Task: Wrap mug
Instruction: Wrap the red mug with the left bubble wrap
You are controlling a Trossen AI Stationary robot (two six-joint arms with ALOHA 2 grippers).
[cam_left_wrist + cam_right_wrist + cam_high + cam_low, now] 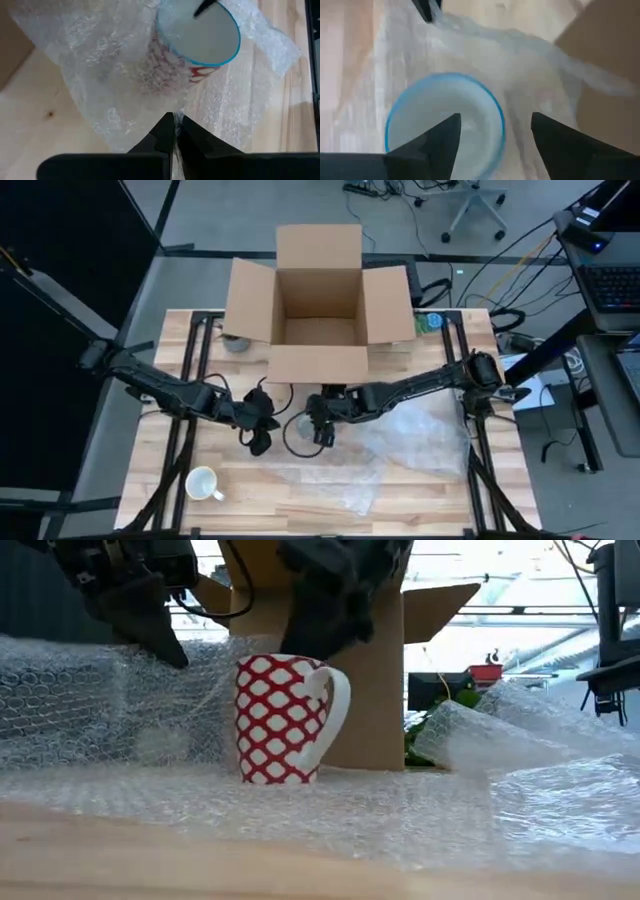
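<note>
Standing upright on the clear bubble wrap sheet (400,810) is the red-and-white lattice-patterned ceramic mug with the blue rim (285,720), its handle turned to the side, just in front of the open brown cardboard box (318,310) at the middle of the light wooden desk (150,480). Left gripper (174,131) sits just beside the mug, jaws pinched tight together on an edge of the bubble wrap, pulling the sheet up against the mug's side. Right gripper (495,132) hangs directly over the mug's mouth, jaws spread wide with nothing between them, one finger over the rim's inside and one outside it. Over in the high view, both arms meet at the mug in front of the box. Off near the desk's front left corner, a plain white mug (203,484) sits well apart from the action.
</note>
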